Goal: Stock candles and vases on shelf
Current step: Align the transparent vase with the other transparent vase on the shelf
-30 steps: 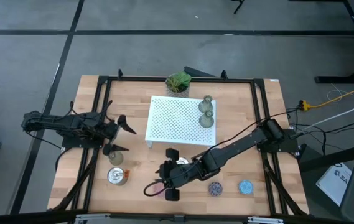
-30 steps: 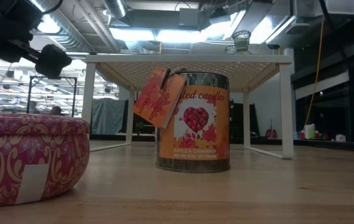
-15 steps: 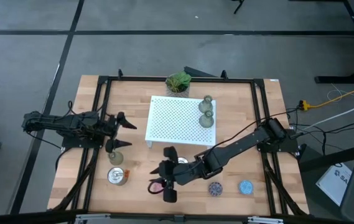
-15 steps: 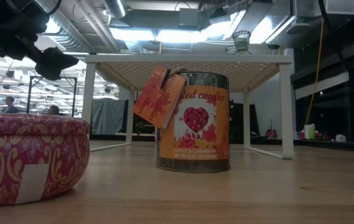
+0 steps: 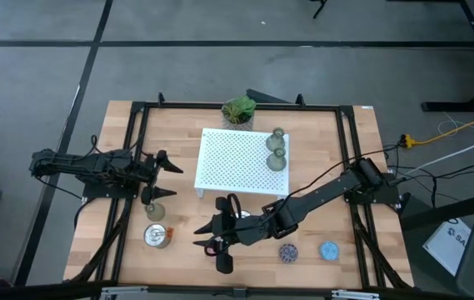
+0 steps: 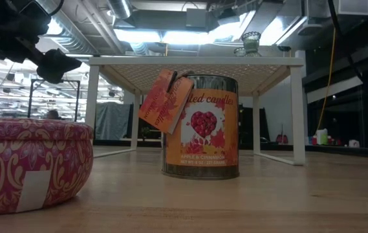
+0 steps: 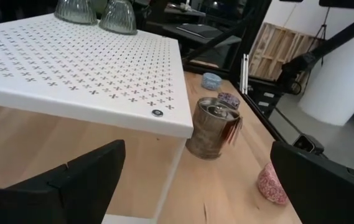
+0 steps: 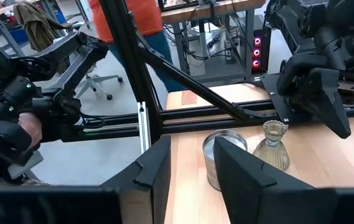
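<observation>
My right gripper (image 5: pixel 222 235) hangs partly open, gripping nothing, by the pink candle (image 6: pixel 28 162) at the table's front, and my left gripper (image 5: pixel 163 177) is open near one vase (image 5: pixel 155 210), so the shelf (image 5: pixel 232 158) holds only two vases (image 5: pixel 276 158), with every candle left, I judge.

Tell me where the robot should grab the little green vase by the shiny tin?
Probably the narrow neck of the vase, just under its flared lip, coming down from above. It stands upright, and the silver tin sits close beside its round belly. The left gripper, jaws open, is nearest.
</observation>
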Tool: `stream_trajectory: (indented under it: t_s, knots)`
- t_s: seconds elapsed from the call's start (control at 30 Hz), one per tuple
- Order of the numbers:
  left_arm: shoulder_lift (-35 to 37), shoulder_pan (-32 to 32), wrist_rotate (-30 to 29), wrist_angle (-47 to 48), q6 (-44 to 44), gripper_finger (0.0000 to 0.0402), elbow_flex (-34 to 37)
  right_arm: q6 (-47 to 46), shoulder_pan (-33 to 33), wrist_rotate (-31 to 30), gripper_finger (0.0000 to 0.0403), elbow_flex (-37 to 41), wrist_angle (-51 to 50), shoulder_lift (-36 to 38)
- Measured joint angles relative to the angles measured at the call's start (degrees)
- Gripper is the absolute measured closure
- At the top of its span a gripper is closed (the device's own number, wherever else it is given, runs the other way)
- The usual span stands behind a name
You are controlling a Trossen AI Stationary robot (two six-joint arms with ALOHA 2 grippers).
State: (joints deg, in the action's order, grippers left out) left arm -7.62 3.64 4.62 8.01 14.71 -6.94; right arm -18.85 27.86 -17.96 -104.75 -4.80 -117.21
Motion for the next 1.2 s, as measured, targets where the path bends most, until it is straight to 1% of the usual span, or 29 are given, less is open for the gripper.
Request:
stream_trajectory:
  t_s: [0.1, 0.33, 0.43, 0.6, 0.7, 0.8, 0.9, 1.07, 1.2]
  knots:
    - [-0.01, 0.00, 0.06, 0.35, -0.67, 0.0002, 0.00, 0.00, -0.14, 0.00, 0.0279, 0.00, 0.13, 0.00]
    - [-0.02, 0.00, 0.74, -0.08, 1.67, 0.0002, 0.00, 0.19, -0.11, 0.02, 0.0279, 0.00, 0.51, 0.00]
    - [-0.02, 0.00, 0.53, -0.06, 1.70, 0.0002, 0.00, 0.36, 0.06, 0.36, 0.0279, 0.00, -2.41, 0.00]
    - [-0.02, 0.02, 0.90, 0.22, 3.90, 0.0002, 0.00, 4.46, 1.37, 1.95, 0.0279, 0.02, -8.24, -0.02]
    - [-0.76, 0.02, 0.44, 2.82, 5.20, 0.0002, -0.67, 7.80, 2.29, 2.35, 0.0279, 0.02, -9.10, -0.02]
    - [-2.71, 0.02, 0.08, 7.42, 4.21, 0.0002, -2.95, 10.21, 3.10, 3.21, 0.0279, 0.06, -9.40, -0.02]
    - [-5.07, 0.02, -0.66, 10.25, 2.54, 0.0002, -5.32, 10.71, 3.82, 2.78, 0.0279, 1.75, -9.25, -0.02]
    - [-8.05, 0.00, -2.60, 10.47, 2.99, 0.0002, -6.84, 9.66, 3.82, 2.74, 0.0279, 6.94, -5.41, -0.07]
    - [-9.83, 0.02, -2.11, 10.36, 2.92, 0.0002, -6.86, 9.27, 3.95, 2.77, 0.0279, 10.54, -2.77, -0.07]
